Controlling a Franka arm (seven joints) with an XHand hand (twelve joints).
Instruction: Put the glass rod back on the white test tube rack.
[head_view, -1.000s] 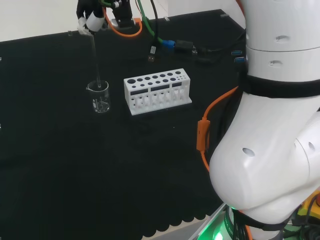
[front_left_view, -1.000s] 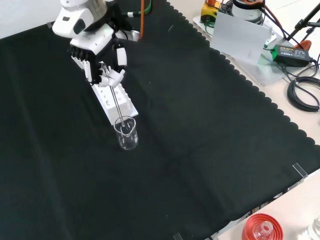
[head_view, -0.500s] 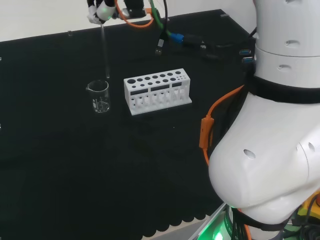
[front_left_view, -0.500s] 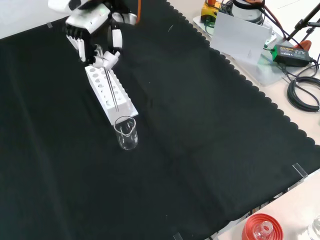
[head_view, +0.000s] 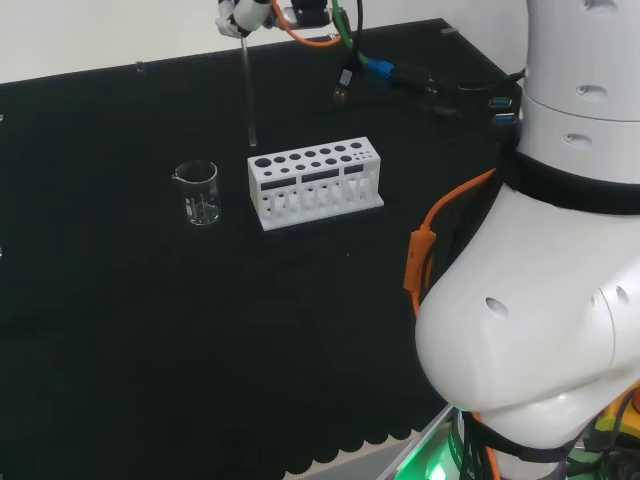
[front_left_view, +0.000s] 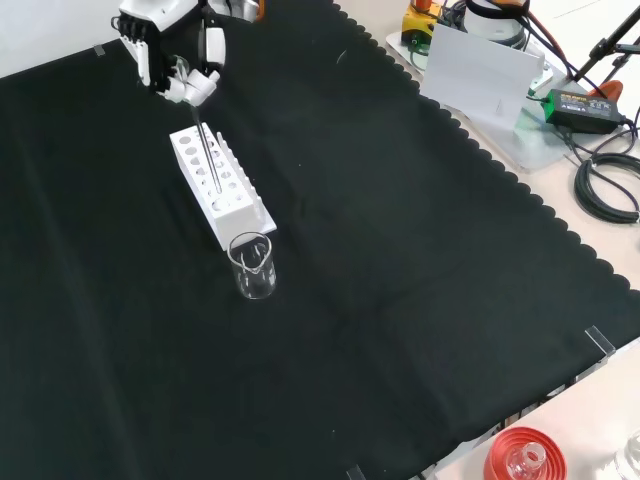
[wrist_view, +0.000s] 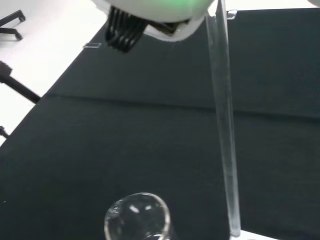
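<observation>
Bench: black cloth (front_left_view: 400, 250) is covering the whole work surface, with a scalloped edge running along the front view's right side.
Hand: the hand (front_left_view: 178, 62) is hanging at the top left of the front view, above the far end of the rack; in the head view the hand (head_view: 243, 16) is sitting at the top edge.
Fingers: they are curling round the top of the glass rod, pinching it.
Glass rod: the glass rod (head_view: 247, 95) is hanging nearly upright from the hand, its lower tip hovering just above the left end of the rack in the head view, not yet in a hole; the wrist view is showing the rod (wrist_view: 224, 125) close up.
White test tube rack: the white test tube rack (head_view: 315, 182) is standing on the cloth, its rows of holes facing up.
Beaker: the glass beaker (head_view: 199, 192) is standing just left of the rack in the head view and is no longer holding the rod.
Change: a second ago the rod's tip was inside the beaker; half a second ago it was hanging above the beaker's rim; now the hand is carrying it over to the rack, while the rack and beaker are staying where they were.
</observation>
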